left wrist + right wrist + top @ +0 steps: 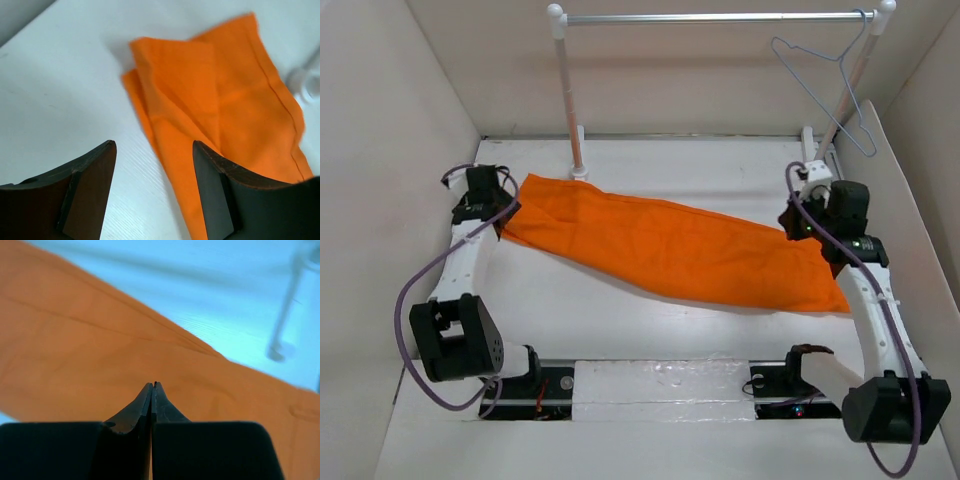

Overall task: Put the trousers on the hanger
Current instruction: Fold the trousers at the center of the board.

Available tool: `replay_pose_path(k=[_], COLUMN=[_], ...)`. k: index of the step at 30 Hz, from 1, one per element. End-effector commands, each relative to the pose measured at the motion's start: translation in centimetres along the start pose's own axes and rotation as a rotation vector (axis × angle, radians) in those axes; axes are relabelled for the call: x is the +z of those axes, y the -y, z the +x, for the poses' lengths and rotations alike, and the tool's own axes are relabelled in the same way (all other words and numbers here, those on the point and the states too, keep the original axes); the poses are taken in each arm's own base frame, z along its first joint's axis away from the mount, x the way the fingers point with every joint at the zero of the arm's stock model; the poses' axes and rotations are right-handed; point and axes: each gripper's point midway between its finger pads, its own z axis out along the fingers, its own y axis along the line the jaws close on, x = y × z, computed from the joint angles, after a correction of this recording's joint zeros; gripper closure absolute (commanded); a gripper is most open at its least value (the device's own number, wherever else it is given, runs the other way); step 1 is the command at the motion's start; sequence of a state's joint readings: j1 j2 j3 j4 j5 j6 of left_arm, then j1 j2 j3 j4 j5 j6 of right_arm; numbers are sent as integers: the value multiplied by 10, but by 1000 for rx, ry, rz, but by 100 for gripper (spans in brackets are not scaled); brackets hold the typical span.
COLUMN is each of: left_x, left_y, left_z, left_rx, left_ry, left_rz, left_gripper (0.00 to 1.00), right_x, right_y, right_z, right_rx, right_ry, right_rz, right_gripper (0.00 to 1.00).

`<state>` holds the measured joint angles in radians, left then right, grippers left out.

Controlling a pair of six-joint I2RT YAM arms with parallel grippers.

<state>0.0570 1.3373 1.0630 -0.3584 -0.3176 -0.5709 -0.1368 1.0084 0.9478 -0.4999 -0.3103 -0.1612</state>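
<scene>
The trousers (pixel 670 245) lay flat on the white tabletop (pixel 620 330), spread out as one long orange strip. Their long axis ran on a diagonal, from the far left, just beside the left arm, down to the near right beside the right arm. We could not tell from these views which end was the waist. In the left wrist view the left end showed as folded layers, one edge lapped over another, with a stitched seam running along the length.

The left pincer (pixel 154 145) stood partly open well above the tabletop. One finger was over bare white surface and the other over the edge of the cloth, and nothing was held between them. The right pincer (pixel 152 386) was closed, its two tips pressed together over the orange cloth near the right end. We saw no fold of cloth caught between the tips.

The hanger (pixel 841 62) hung by its hook from the metal rail (pixel 720 17) at the back, close to the rail's right post. Its triangle was tilted, with one corner reaching left and the other low beside the post. It was well apart from the trousers and touched neither pincer.
</scene>
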Motion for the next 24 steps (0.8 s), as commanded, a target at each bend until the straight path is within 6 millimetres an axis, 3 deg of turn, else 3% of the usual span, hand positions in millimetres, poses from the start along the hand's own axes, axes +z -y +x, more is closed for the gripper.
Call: replay_pose_path(k=[1,3,4,5,8,13,19,21,22,24], left_x=[17,29,32,35,51,82,102,106,106,106], left_y=[-14,-18,-15,-16,-12,-10,-8,-10,-10,-9], left_z=[-22,-25,-27,-28,-24,-13,-7,-5,-6,-9], left_rx=[-138,-190,-195,-207,-211,-206,-212,-222,-226,-229], left_ry=[-38,-75,-78,-80,-123,-176,-199,-205,-200,-188], left_rz=[9,21,29,23,10,-29,-47,-66,-65,-63], left_gripper=[41,41,41,41,40,40,49,59,73,89], right_x=[14,16,14,14,7,3,-1,-3,-3,-2], right_y=[-68,-108,-118,-126,-155,-178,-175,-173,-172,-167], right_z=[-13,5,8,20,32,55,63,66,68,72], right_rx=[-122,-208,-239,-262,-308,-349,-354,-354,-354,-348], right_ry=[64,16,14,-7,1,-40,-60,-63,-68,-77], right_rz=[-241,-348,-370,-389,-460,-533,-513,-504,-500,-487], right_gripper=[99,89,82,65,50,49,49,49,49,49])
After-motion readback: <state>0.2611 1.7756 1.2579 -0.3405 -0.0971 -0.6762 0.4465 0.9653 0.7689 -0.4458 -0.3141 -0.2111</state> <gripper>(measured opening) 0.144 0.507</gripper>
